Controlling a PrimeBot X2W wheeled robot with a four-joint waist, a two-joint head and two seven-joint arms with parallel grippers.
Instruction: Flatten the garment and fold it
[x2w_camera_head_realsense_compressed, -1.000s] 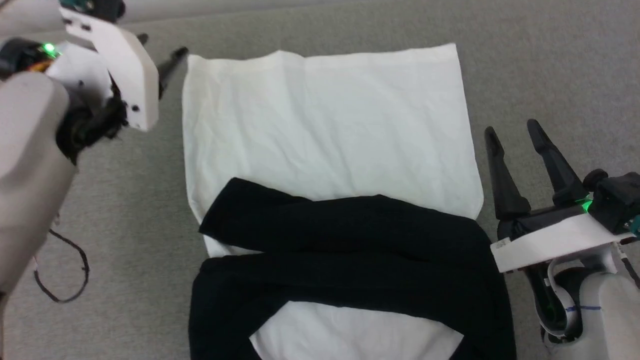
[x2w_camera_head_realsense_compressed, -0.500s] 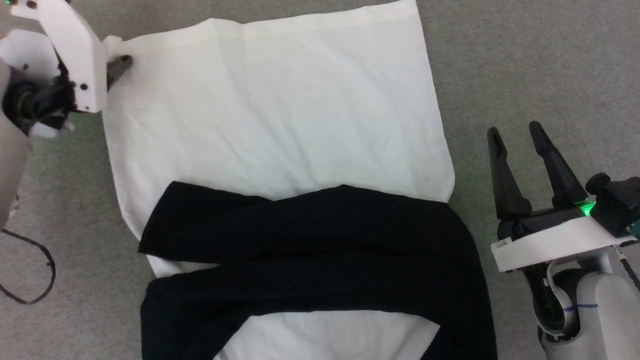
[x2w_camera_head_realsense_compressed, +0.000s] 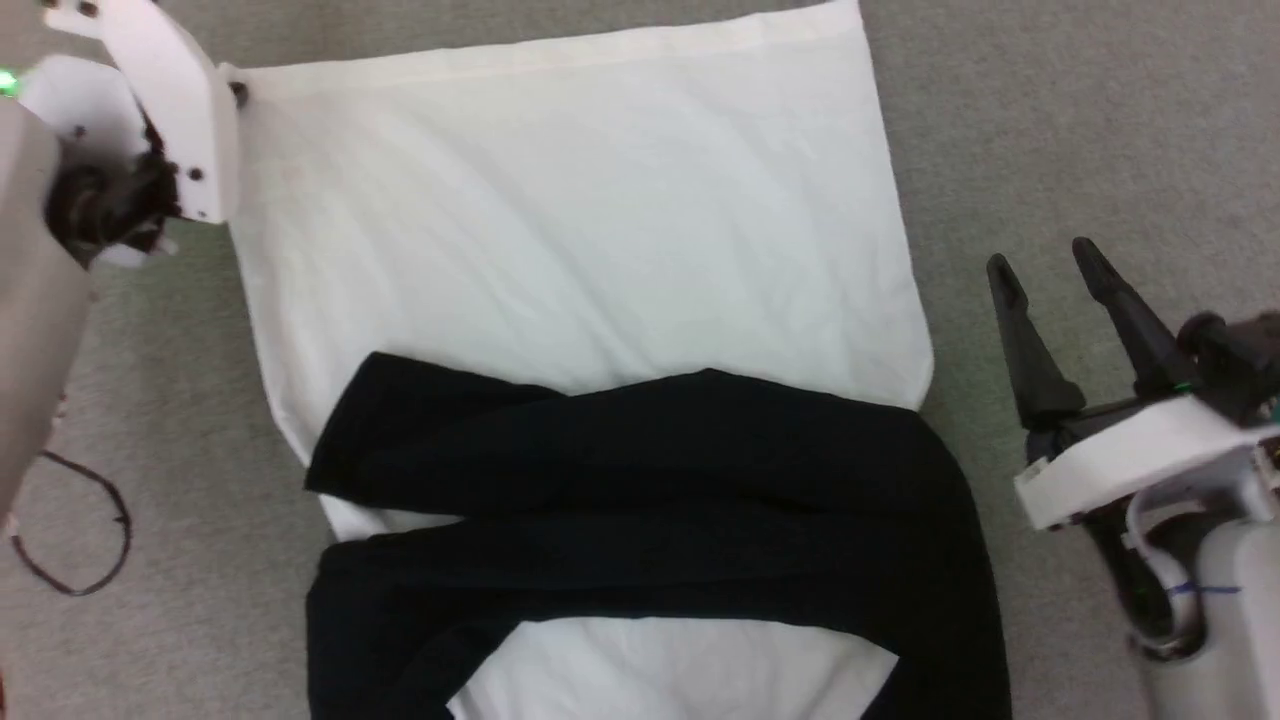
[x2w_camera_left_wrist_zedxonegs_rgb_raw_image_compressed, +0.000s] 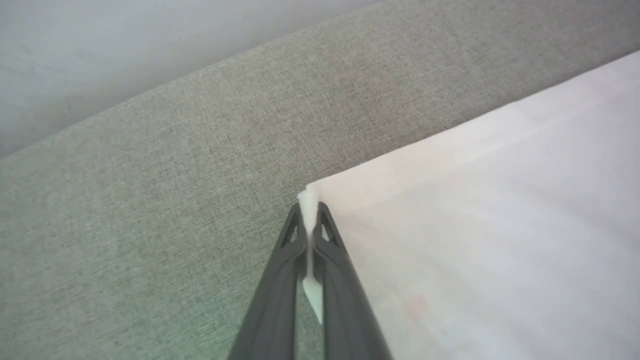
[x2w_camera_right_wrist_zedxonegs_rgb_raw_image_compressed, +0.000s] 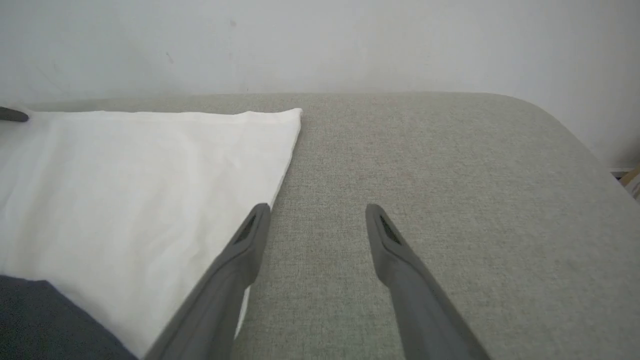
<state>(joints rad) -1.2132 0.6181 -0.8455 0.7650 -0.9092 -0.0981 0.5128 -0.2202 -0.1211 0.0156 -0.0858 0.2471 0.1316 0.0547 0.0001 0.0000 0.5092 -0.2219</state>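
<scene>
1. The garment (x2w_camera_head_realsense_compressed: 580, 230) lies spread flat on the grey surface (x2w_camera_head_realsense_compressed: 1080, 120), its black sleeves (x2w_camera_head_realsense_compressed: 640, 500) crossed over the near half.
2. The left gripper (x2w_camera_left_wrist_zedxonegs_rgb_raw_image_compressed: 310, 207) pinches the garment's far left corner tight.
3. The right gripper (x2w_camera_head_realsense_compressed: 1043, 258) sits just beside the garment's right edge, fingers spread, holding nothing.

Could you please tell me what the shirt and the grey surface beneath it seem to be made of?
The cream-bodied, black-sleeved shirt looks like thin, matte cotton-like cloth: faint creases, limp drape. The grey surface looks like coarse, matte upholstery fabric, judging by its speckled weave.
</scene>
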